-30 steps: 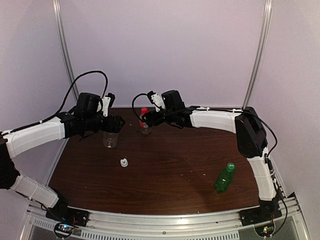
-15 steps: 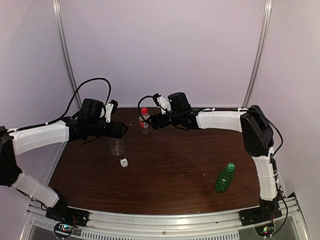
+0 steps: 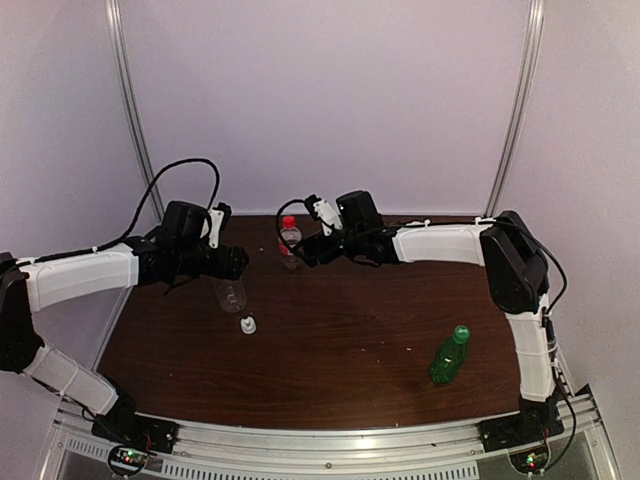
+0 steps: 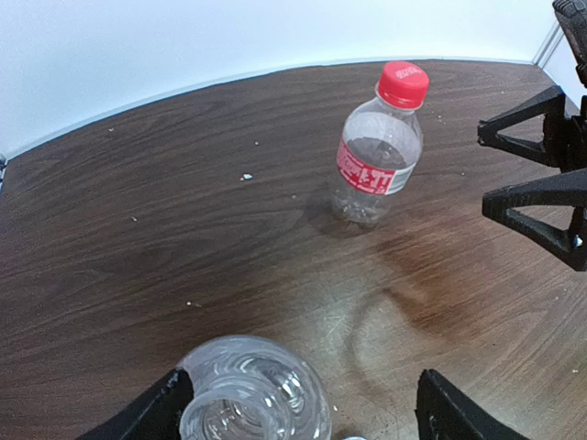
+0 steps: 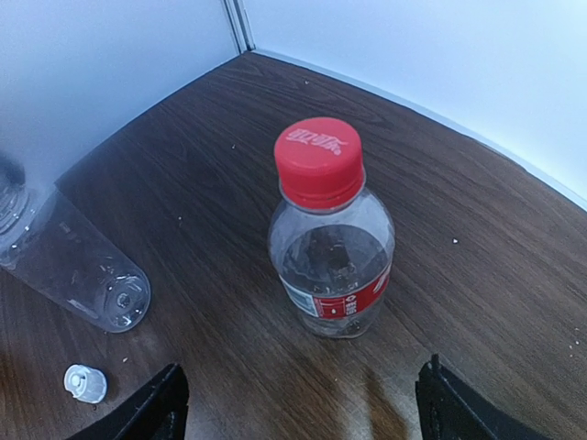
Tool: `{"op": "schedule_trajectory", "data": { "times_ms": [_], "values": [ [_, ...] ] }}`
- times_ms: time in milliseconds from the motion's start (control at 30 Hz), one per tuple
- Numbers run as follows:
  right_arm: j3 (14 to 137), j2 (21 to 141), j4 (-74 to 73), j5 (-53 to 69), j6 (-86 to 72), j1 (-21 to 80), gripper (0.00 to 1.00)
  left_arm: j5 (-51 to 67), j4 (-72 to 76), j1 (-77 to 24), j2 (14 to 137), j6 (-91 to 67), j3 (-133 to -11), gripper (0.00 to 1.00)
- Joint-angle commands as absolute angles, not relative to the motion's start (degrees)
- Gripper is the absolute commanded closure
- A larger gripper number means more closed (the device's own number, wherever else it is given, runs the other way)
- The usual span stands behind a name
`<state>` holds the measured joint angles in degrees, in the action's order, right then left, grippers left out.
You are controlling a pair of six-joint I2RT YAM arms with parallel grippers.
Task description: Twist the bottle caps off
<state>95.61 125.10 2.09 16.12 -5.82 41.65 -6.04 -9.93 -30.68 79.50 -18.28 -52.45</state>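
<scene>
A clear bottle with a red cap (image 3: 289,222) (image 5: 318,160) (image 4: 403,83) stands upright at the back of the table. My right gripper (image 3: 302,247) (image 5: 298,412) (image 4: 484,170) is open just to its right, fingers apart from it. A capless clear bottle (image 3: 231,292) (image 5: 78,261) (image 4: 248,394) is tilted, its open neck between my left gripper's (image 3: 238,265) (image 4: 303,417) open jaws, against the left finger. The white nozzle cap (image 3: 247,324) (image 5: 85,382) lies loose on the table. A green bottle (image 3: 449,357) with a green cap (image 3: 461,331) stands front right.
The dark wood table (image 3: 340,340) is bounded by white walls at the back and both sides. Small crumbs dot the surface near the red-capped bottle.
My left gripper has come down a little at the capless bottle and its jaws have widened; the bottle has gone from upright to tilted. My right gripper has drawn back slightly from the red-capped bottle.
</scene>
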Motion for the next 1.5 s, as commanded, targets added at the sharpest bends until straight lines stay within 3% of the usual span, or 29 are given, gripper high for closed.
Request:
{"op": "schedule_trajectory", "data": {
  "times_ms": [0,967,1467],
  "values": [
    [94.7,122.4,3.7,17.5,-6.2,41.5,0.14,-9.9,-8.5,-30.3,79.3,-16.3,-51.1,0.14],
    [95.3,123.0,3.3,18.0,-5.7,41.4,0.13,-8.5,-6.5,-30.3,74.4,-16.0,-51.0,0.08],
    [114.3,133.8,0.4,17.5,-5.5,41.2,0.17,-4.9,-9.0,-30.3,67.8,-17.7,-53.7,0.06]
  ]
}}
